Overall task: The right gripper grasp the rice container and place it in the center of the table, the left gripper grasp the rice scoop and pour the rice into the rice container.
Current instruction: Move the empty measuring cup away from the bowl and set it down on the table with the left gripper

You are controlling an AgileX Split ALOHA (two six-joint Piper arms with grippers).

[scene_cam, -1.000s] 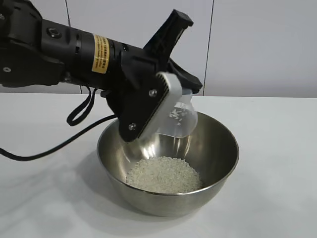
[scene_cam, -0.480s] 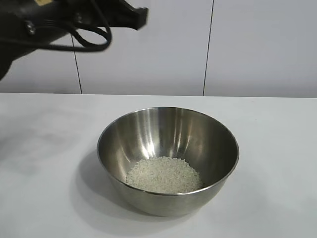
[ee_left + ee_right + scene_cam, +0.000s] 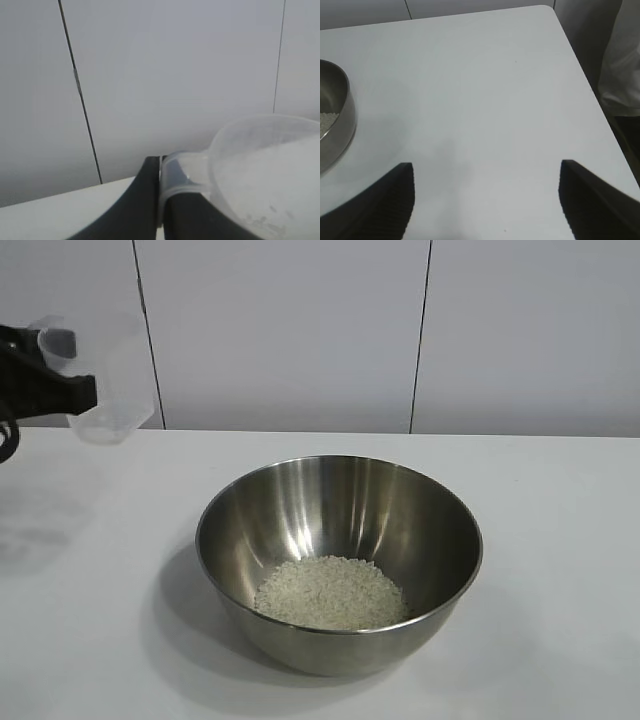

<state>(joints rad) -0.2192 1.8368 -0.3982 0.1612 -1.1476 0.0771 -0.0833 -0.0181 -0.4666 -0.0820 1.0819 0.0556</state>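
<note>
Scoop (image 3: 100,380) gripped in left tool (image 3: 45,380), held aloft.

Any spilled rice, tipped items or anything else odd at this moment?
Nothing stands out. The rice lies in a heap inside the rice container, which sits upright on the table, with no grains visible outside it. The left pincer holds the rice scoop off to the left; the right pincer is open.

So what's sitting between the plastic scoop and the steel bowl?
Nothing: the exterior view shows bare table between the rice scoop and the rice container.
</note>
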